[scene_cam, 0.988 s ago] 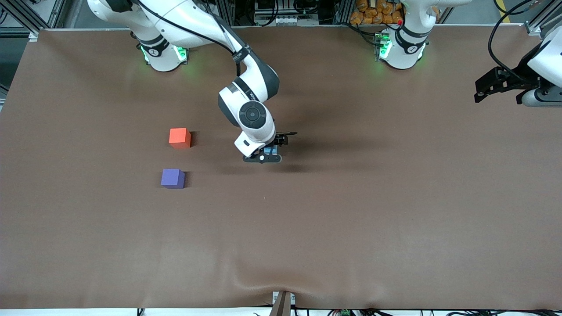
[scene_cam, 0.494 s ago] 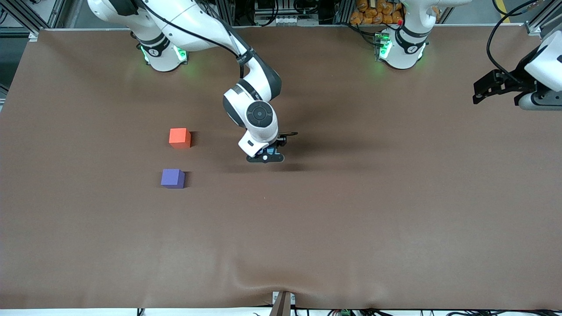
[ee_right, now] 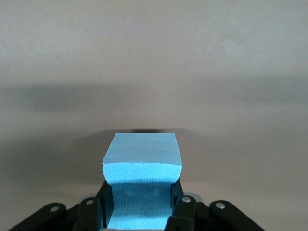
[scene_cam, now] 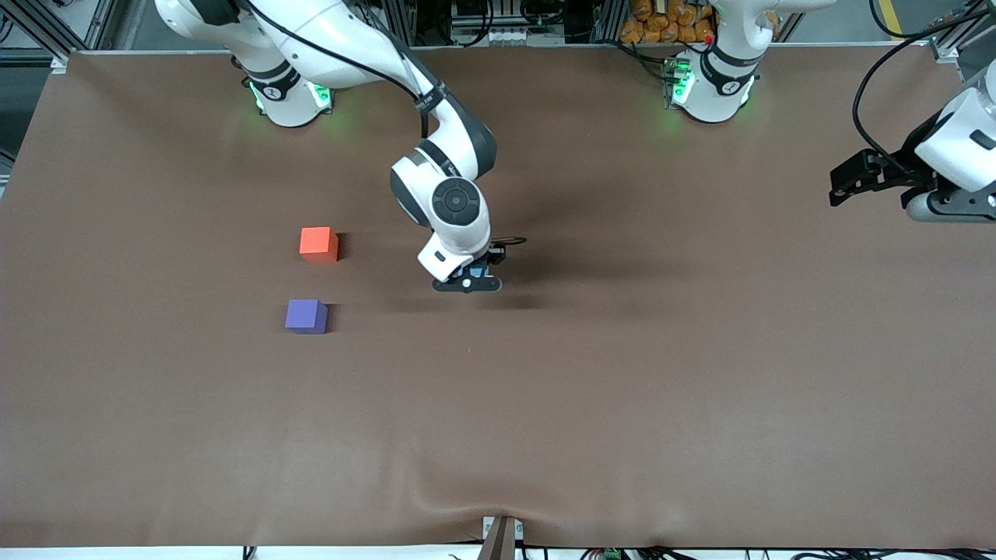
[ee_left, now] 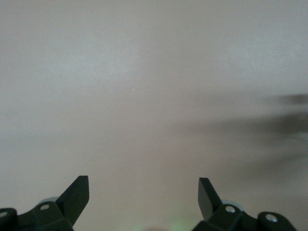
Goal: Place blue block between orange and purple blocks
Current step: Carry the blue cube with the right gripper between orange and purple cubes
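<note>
Nearest the front camera sat the violet-purple matte cube, with the bright orange-red matte cube just farther from it, a gap between them. Toward the table's middle, the right gripper had its fingers clamped on the light sky-blue matte cube, low at the brown table. The grasp looked made; the next move likely called for lifting and carrying it into that gap. The left gripper waited, fingers spread wide, over its own end.

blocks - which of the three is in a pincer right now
The blue block, clamped in the right pincer. The orange block and the purple block sit free on the table, toward the right arm's end.
</note>
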Available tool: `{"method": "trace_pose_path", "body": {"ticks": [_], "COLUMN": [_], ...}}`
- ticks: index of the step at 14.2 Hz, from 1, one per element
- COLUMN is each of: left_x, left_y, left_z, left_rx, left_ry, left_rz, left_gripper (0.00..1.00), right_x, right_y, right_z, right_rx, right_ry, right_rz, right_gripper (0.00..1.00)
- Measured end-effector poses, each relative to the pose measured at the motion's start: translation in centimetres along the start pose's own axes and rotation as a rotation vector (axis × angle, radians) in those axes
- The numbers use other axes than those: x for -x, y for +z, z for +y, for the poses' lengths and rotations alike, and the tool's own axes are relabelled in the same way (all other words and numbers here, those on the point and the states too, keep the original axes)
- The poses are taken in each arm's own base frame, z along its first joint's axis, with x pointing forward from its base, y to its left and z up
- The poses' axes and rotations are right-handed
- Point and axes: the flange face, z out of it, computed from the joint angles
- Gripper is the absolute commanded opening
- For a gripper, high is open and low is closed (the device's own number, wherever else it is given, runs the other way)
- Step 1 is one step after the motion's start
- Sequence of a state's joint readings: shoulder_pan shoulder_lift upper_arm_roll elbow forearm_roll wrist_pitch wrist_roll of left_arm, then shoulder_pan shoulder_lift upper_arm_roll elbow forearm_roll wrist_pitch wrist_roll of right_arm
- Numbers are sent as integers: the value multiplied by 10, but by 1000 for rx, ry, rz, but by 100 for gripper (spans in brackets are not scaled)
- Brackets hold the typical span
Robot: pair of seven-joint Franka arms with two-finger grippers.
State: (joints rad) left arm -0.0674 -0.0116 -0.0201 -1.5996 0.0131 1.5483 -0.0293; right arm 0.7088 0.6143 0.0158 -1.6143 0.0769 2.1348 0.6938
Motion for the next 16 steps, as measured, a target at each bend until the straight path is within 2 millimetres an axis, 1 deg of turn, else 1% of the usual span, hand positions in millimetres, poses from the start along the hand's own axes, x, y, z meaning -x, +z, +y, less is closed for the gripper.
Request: {"method": "trace_pose_path", "body": {"ticks": [1, 2, 4, 6, 7, 8, 9, 10, 11, 12, 14, 16], "left_x": [-1, -1, -2, -2, -2, -2, -2, -2, -2, -2, -2, -2], "left_y": [0, 0, -1, -1, -1, -1, -1, -1, -1, -1, -1, -1], "left_z": [0, 0, 0, 0, 0, 0, 0, 0, 0, 0, 0, 0], "left_rx": [0, 0, 0, 1, 1, 1, 1, 1, 1, 1, 1, 1], "left_ry": [0, 0, -1, -2, -2, -3, -5, -7, -8, -10, -13, -14], "left_rz": [3, 7, 14, 17, 17, 17, 17, 17, 17, 17, 17, 17], "left_gripper": [100, 100, 100, 100, 100, 100, 100, 100, 100, 100, 100, 100], "right_x": [-10, -20, -39, -49, -52, -56, -60, -63, -63, -63, -62, -60], "right_y": [-21, -42, -90, -134, -150, -162, -167, -164, -157, -148, -126, -97], "right_z": [15, 36, 88, 139, 165, 190, 215, 233, 245, 251, 258, 268], "right_rx": [1, 4, 8, 5, 2, -3, -8, -10, -8, -5, -4, -12], "right_ry": [7, 4, 8, 16, 2, -12, -13, -5, 3, 10, 20, 9], "right_rz": [-3, -13, -39, -58, -67, -74, -79, -89, -104, -116, -120, -98], "right_gripper": [0, 0, 0, 0, 0, 0, 0, 0, 0, 0, 0, 0]}}
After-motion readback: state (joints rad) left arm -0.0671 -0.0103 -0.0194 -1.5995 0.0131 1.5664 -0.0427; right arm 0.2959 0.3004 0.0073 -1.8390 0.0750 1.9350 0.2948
